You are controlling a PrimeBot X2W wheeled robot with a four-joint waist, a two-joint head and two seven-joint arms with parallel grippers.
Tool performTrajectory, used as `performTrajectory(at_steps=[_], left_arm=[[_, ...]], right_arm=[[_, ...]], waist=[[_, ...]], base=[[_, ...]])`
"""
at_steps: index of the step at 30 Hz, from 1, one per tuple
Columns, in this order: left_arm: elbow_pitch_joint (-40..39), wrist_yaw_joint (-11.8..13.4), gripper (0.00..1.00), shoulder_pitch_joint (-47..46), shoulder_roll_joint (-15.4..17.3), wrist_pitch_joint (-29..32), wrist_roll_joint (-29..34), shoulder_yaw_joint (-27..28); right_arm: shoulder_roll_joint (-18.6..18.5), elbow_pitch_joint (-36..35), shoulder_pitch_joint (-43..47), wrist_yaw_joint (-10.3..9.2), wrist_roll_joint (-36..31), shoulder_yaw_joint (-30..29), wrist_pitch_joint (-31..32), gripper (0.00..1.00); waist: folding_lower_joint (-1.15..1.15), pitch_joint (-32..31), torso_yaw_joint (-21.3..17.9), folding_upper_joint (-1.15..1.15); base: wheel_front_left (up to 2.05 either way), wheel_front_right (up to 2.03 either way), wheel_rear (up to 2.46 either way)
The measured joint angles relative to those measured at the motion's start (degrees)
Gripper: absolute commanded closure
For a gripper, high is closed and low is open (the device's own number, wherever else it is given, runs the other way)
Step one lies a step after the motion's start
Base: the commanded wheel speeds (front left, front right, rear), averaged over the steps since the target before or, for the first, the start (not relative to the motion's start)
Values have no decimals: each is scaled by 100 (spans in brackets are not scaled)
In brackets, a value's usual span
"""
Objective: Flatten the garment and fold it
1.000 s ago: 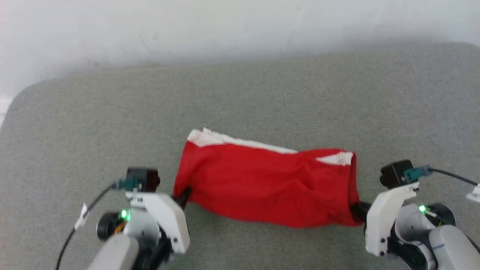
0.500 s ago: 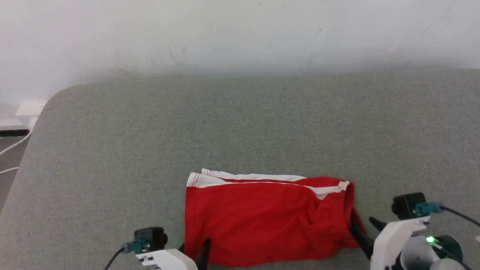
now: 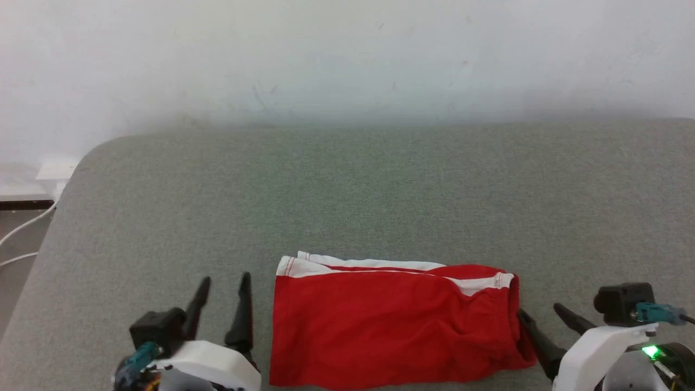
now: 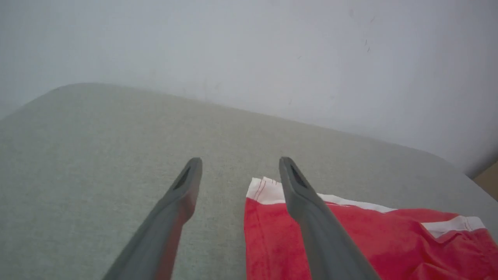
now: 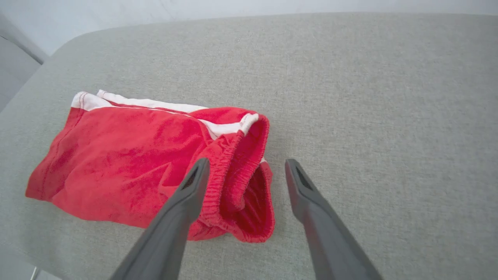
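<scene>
The garment (image 3: 391, 323), red shorts with a white stripe along the far edge, lies folded on the grey surface (image 3: 347, 190) near its front edge. My left gripper (image 3: 225, 281) stands open just left of the shorts' hem end, holding nothing. In the left wrist view the gripper (image 4: 240, 160) hovers just left of the white corner of the shorts (image 4: 369, 241). My right gripper (image 3: 541, 312) is open at the waistband end. The right wrist view has its gripper (image 5: 246, 161) above the gathered elastic waistband of the shorts (image 5: 128, 155), which gapes slightly.
A pale wall (image 3: 347, 54) rises behind the grey padded surface. White cables (image 3: 21, 233) and a white box (image 3: 54, 168) sit off the left edge. Wide bare fabric stretches behind the shorts.
Both grippers let go of the shorts and drew back, now open. The shorts settled flat. The head camera has tilted, shifting the whole picture.
</scene>
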Motion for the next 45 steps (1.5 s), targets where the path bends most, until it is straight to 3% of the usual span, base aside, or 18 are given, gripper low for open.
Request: performTrajectory(at_steps=[4,9,16,27,28,29,31,37,45], left_arm=[[-90,100,0,-108,109,-442,435,115],[-277,179,0,-157,216,-554,948,326],[-689,147,0,-156,180,-559,1376,630],[-795,-19,0,-240,-138,-559,1635,593],[-795,-40,0,-252,-155,-559,1660,592],[-794,-60,0,-254,-165,-559,1668,593],[-786,-68,0,-254,-180,-559,1712,601],[-737,-112,0,-244,-199,-559,1766,642],[-706,-120,0,-211,-227,-559,1808,671]], right_arm=[[16,-189,-14,0,0,85,581,0],[-2,7,-190,0,-62,77,1079,0],[-5,693,-522,0,-169,-104,1235,0],[68,2136,-1160,10,82,-223,1319,0],[60,2231,-1214,11,100,-216,1373,21],[57,2309,-1269,11,148,-218,1424,56],[35,2449,-1340,8,265,-209,1489,100],[-26,2523,-1438,-3,513,-14,1611,100],[-230,1934,-1368,-3,556,-54,1541,100]], waist=[[0,43,105,0],[0,129,293,0],[0,339,514,0],[0,685,692,0],[0,689,699,0],[0,681,703,0],[-1,658,705,0],[0,557,672,0],[1,406,543,0]], base=[[0,0,0],[0,0,0],[0,0,0],[0,0,0],[0,0,0],[0,0,0],[0,0,0],[0,0,0],[0,0,0]])
